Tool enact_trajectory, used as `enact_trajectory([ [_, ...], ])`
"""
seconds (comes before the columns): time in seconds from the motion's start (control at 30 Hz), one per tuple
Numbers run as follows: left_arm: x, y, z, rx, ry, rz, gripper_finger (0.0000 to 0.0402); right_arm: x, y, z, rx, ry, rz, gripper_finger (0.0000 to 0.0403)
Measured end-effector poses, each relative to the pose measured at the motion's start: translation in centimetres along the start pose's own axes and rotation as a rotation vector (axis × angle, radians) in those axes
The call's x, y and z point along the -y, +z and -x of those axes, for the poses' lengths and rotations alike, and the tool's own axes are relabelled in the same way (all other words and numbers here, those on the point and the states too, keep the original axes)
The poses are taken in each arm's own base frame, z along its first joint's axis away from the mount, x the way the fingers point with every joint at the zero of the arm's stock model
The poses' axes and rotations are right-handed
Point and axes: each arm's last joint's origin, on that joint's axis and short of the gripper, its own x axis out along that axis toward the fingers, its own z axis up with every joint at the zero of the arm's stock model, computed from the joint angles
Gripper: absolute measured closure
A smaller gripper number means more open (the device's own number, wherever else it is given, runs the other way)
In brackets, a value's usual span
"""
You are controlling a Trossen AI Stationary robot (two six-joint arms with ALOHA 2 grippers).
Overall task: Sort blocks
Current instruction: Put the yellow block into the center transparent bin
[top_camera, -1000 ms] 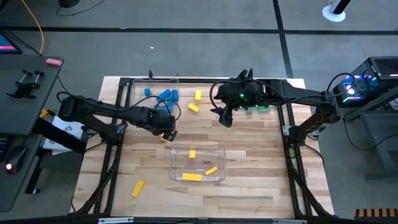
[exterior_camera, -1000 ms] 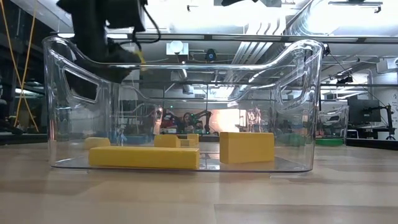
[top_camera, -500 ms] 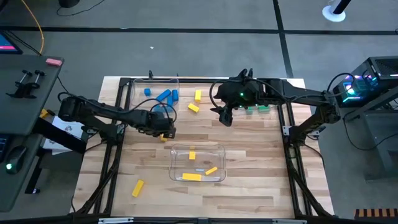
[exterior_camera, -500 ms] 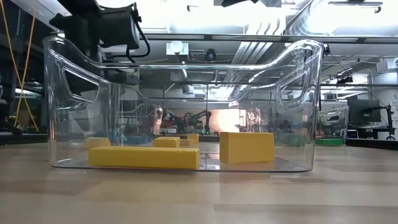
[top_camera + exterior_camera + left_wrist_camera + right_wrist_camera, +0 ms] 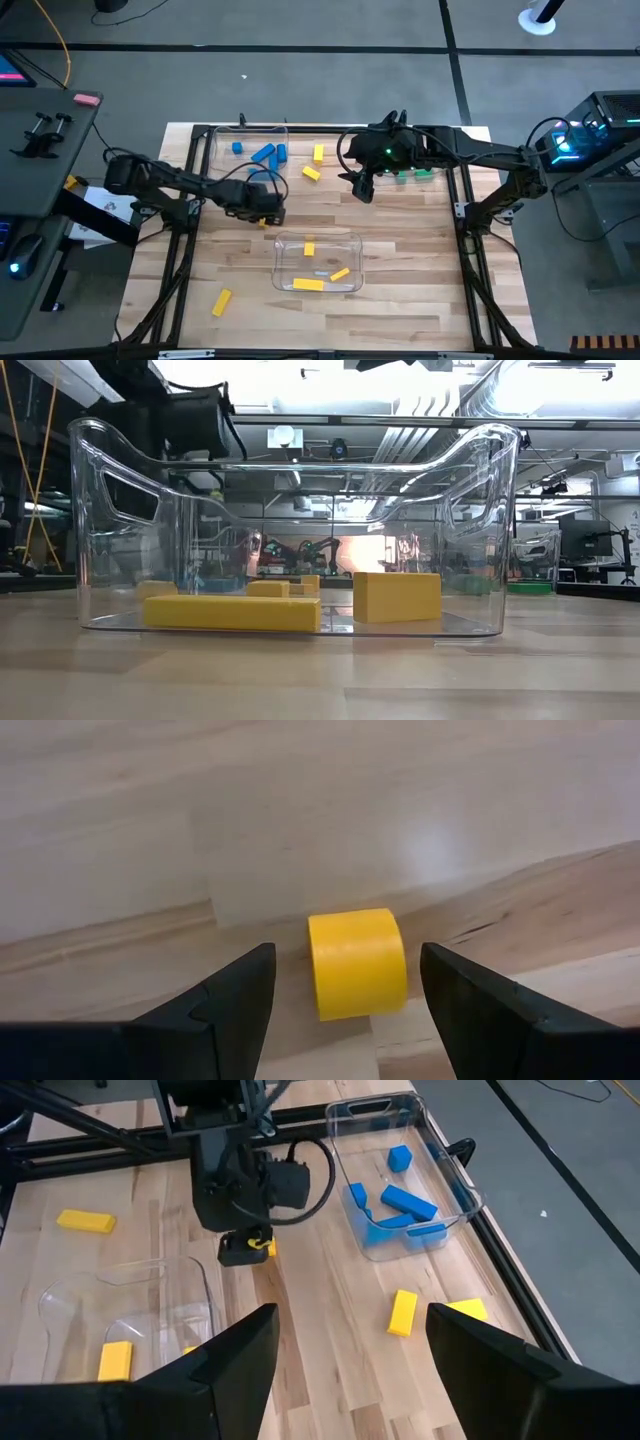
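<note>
left gripper [image 5: 340, 995]: part open, low over a yellow block [image 5: 356, 961] on the desk [image 5: 420, 260], block half hidden from above | right gripper [image 5: 345, 1350]: open, holds nothing | green blocks [image 5: 412, 176]: mostly hidden under right arm

Floor: a grey floor [image 5: 330, 80] crossed by dark seam lines is seen around the light wooden plank table [image 5: 400, 260].
Left side: a dark grey desk [image 5: 30, 160] bearing a small pink object [image 5: 88, 98] is placed there.
Right side: a black electronics case with glowing lights [image 5: 590, 130] is set near the table's far right corner.
Ceiling: silver ducts [image 5: 440, 400] and bright white lighting [image 5: 560, 390] are shown overhead.
Far room: a dark monitor [image 5: 585, 540] is visible at the right.
</note>
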Motion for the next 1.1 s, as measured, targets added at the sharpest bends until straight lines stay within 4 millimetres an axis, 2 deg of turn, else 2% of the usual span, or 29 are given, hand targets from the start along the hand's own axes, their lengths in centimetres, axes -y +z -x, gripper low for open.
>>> enact_trajectory([
  [0.2, 0.3, -0.2, -1.2, -0.032, 0.025, -0.017, 0.0165, 0.0, 0.0, 0.0, 0.000, 0.000, -0.003, 0.0151],
  [0.4, 0.5, -0.2, -1.5, -0.037, 0.032, -0.076, 0.0176, 0.0, 0.0, 0.0, 0.000, 0.000, -0.003, 0.0151],
  [0.5, 0.4, -0.4, -1.5, -0.039, 0.039, -0.088, 0.0214, 0.0, 0.0, 0.0, 0.000, 0.000, -0.003, 0.0151],
  [0.63, 0.5, -0.8, -1.5, -0.034, 0.037, -0.121, 0.0300, 0.0, 0.0, 0.0, 0.000, 0.000, -0.003, 0.0151],
  [0.73, 0.5, -0.7, -0.9, -0.029, 0.011, -0.186, 0.0308, 0.0, 0.0, 0.0, 0.000, 0.000, -0.003, 0.0151],
  [0.8, 0.4, -0.1, 0.2, -0.016, -0.029, -0.230, 0.0308, 0.0, 0.0, 0.0, 0.000, 0.000, -0.003, 0.0151],
  [0.97, 0.5, 2.6, 6.4, 0.210, -0.226, -0.325, 0.0308, 0.0, 0.0, 0.0, 0.000, 0.000, -0.020, 0.0151],
  [1.1, 1.2, 3.3, 11.8, 0.391, -0.551, -0.470, 0.0307, 0.0, 0.0, 0.0, 0.000, 0.000, -0.024, 0.0151],
])
